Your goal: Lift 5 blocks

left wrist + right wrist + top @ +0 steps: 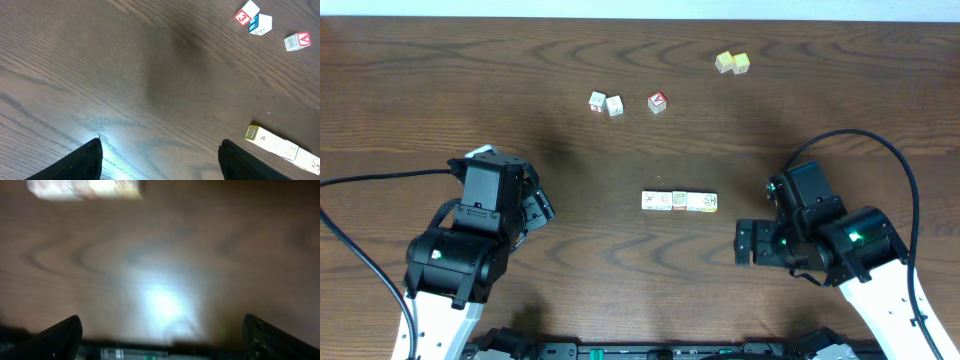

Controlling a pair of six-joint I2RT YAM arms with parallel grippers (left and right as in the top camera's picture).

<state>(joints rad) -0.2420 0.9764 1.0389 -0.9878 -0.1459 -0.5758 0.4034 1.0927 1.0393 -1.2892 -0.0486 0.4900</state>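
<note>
The left gripper and right gripper both hang released, empty; the block row between them may buckle if pressed unevenly.

Dark brown wood-grain surface fills overhead frame; narrow pale strip along top edge.

Pair of plain yellow cubes, upper right of centre, side by side, touching or nearly so; right one slightly turned.

Red-faced cube, upper centre, white mark on top, sits alone, well apart from yellow pair, which lies up and right of it.

Left wrist view: same red-faced cube at upper right edge, red face with pale sides. Surface shows bright glare patch lower left.

Right wrist view: blurred; surface with glare patch at centre.
</note>
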